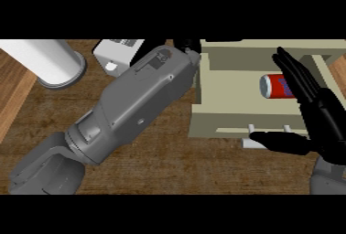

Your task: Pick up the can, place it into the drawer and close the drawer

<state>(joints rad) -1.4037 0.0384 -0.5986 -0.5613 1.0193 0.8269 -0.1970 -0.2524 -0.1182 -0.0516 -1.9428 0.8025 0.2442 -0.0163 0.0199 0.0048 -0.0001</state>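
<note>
Grey left forearm (128, 109) filled the near middle of the head view, running up and right toward the drawer (223, 123); left hand (187, 45) showed only as dark bits at the drawer's far left corner, so I cannot tell whether it was clenched or released; right hand (314, 107) was released, fingers straight and lying along the drawer's right side, thumb stretched left over the front edge near the small pale handle (255, 137); it grasped nothing. Can (277, 86), red with a blue label, lay on its side inside the drawer, toward the right, just beside the right hand's fingers and apart from the thumb; so the placing looked done and closing was likely the step in hand. To do it well, I judged the right hand should get clear of the can and the drawer's inside first, then push flat and square on the front panel near the handle so the drawer runs straight. Room was tight: left forearm crowded the drawer's left wall; white cylinder (51, 61) and white box (116, 54) stood on the wooden counter (169, 169) to the upper left, well apart from the drawer front; bare counter lay open below the front edge.
</note>
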